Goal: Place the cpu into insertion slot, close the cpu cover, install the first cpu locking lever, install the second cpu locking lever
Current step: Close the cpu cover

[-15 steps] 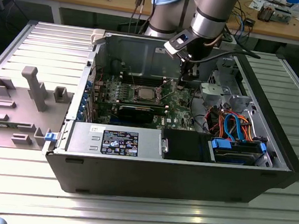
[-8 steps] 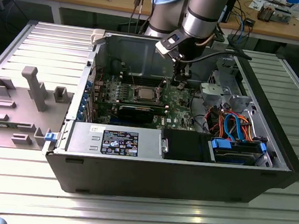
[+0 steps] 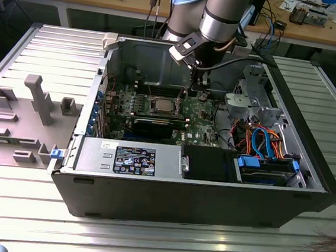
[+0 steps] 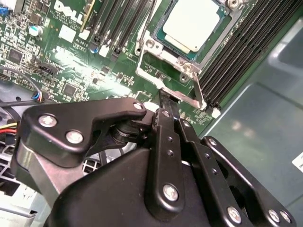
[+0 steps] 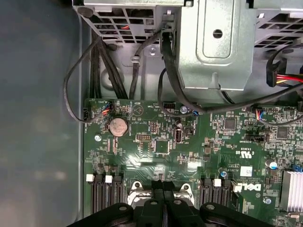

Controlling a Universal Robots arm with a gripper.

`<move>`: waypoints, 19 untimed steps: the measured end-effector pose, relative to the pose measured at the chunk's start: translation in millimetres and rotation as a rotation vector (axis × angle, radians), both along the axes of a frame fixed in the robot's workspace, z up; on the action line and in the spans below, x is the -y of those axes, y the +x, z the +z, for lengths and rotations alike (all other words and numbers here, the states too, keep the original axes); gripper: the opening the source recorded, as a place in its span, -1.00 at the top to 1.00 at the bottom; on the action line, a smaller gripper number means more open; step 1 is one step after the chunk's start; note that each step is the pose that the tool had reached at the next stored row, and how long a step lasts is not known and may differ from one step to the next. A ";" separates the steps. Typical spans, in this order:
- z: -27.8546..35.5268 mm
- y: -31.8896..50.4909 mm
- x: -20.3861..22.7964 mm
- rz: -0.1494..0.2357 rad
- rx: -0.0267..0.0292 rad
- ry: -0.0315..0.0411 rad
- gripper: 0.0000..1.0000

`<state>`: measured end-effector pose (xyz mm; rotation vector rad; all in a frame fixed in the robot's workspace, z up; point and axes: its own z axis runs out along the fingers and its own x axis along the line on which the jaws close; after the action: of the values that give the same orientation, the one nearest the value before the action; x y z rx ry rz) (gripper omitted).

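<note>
The gripper (image 4: 164, 101), one only, had its two fingers (image 4: 166, 142) drawn narrow, tips together with nothing seen between them. It stood low inside the open computer case (image 3: 197, 194), over the green board (image 5: 189, 151). Just ahead of the fingertips, in the second wrist view, lay the one cpu (image 4: 196, 21), silvery top up, seated in the single insertion slot (image 4: 150, 45). The one cpu cover (image 4: 177, 49) stood open at the chip's near side. A thin wire lever stood raised on the socket's far side; the metal almost at the fingertips was the open cover. Long black memory slots (image 4: 236, 52) flanked the socket on both sides of the gripper.
</note>
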<state>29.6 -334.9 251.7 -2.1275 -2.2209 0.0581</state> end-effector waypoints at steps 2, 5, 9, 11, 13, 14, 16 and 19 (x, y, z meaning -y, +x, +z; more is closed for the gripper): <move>-0.1 -0.9 0.0 0.000 0.0000 -0.0002 0.79; -0.4 -1.6 0.1 0.000 -0.0001 -0.0001 0.79; -1.0 -4.0 0.2 0.000 0.0000 0.0000 0.79; -1.2 -5.0 0.3 0.000 0.0000 -0.0001 0.79; -1.4 -5.9 0.3 0.000 0.0000 0.0000 0.79; -1.5 -6.2 0.3 0.000 0.0000 0.0000 0.79; -1.7 -7.1 0.3 0.000 0.0000 -0.0001 0.79; -2.0 -8.1 0.3 0.000 0.0000 -0.0001 0.79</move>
<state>21.4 -335.2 249.6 -2.1275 -2.2210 0.0582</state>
